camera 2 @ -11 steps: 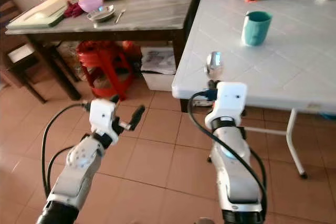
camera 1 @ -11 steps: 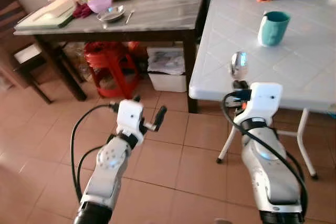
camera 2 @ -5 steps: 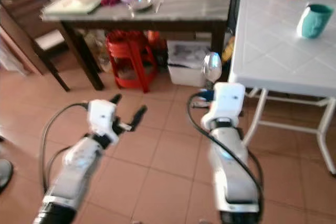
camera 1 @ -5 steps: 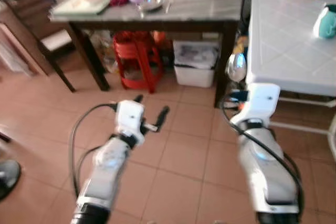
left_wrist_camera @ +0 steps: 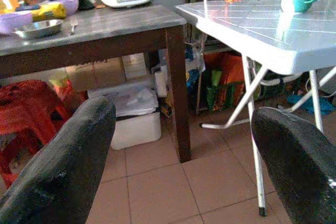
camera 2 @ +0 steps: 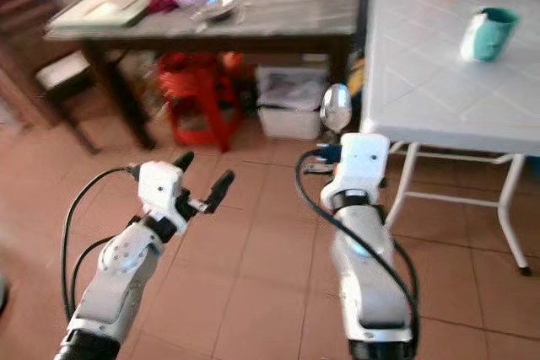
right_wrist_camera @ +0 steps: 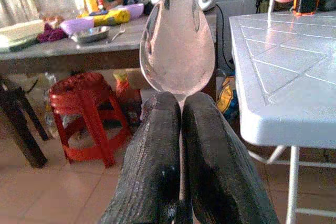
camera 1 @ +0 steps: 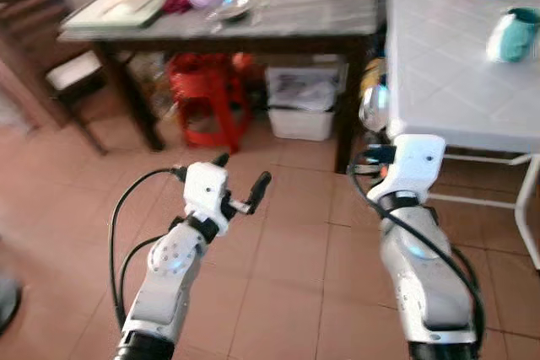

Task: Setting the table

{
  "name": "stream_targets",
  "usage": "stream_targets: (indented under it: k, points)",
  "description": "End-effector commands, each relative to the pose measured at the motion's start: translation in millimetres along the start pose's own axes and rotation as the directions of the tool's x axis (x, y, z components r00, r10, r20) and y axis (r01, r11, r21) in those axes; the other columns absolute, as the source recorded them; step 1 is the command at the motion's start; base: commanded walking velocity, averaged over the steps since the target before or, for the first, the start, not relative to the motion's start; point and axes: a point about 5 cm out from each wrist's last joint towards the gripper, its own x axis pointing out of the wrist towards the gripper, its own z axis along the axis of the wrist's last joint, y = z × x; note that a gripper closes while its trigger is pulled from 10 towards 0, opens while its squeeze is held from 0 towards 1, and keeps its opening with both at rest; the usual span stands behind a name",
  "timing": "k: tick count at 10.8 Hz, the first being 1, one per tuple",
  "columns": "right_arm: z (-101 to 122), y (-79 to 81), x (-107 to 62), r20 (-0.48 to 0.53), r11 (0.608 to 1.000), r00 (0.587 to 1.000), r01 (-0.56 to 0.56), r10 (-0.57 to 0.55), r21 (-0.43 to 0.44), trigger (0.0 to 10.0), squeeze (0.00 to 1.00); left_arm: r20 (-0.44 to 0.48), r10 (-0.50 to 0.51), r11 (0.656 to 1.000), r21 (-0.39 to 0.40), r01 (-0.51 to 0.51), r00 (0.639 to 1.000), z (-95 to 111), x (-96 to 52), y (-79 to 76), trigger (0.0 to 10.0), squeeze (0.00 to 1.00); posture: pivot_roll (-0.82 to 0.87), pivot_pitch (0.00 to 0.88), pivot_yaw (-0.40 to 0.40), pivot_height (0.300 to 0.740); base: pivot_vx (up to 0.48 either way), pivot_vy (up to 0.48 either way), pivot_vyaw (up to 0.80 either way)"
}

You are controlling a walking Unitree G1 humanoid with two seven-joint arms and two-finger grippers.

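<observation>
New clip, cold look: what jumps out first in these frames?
The shiny spoon, held upright in the right pincer, out over the tiled floor just short of the white table. A teal mug stands on that table. The left pincer hangs open and holds nothing, facing the cluttered dark table.

spoon (right_wrist_camera: 177,43) handle hidden — between claw fingers (right_wrist_camera: 152,177)

No legible text — anywhere.

The white counter (camera 2: 439,82) carries a teal mug (camera 2: 487,33) toward two o'clock; a red stool (camera 2: 192,94) stands on the tiled floor (camera 2: 253,276).
</observation>
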Motion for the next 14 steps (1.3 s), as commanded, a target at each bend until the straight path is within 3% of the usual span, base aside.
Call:
stream_targets:
  k: [1, 8, 14]
  points:
    - [4.0, 0.8, 1.8, 0.018, 1.000, 1.000, -0.003, 0.003, -0.002, 10.0, 0.00, 0.007, -0.004, 1.000, 0.001, 0.004, 1.000, 3.3, 0.0, 1.2, 10.0, 0.00, -0.11, 0.097, 0.147, 0.740, 0.364, 0.000, 0.00]
    - [4.2, 0.4, 1.0, 0.023, 1.000, 1.000, -0.005, 0.006, -0.015, 10.0, 0.00, -0.007, -0.011, 1.000, -0.004, 0.011, 1.000, 1.7, 1.3, -1.1, 10.0, 0.00, -0.12, 0.095, 0.147, 0.740, 0.356, 0.000, 0.00]
    - [2.8, 1.0, 2.3, 0.017, 1.000, 1.000, -0.009, 0.009, 0.001, 10.0, 0.00, -0.021, 0.008, 1.000, -0.007, -0.009, 1.000, -1.0, 2.2, 0.0, 10.0, 0.00, -0.11, 0.088, 0.145, 0.740, 0.000, 0.000, 0.00]
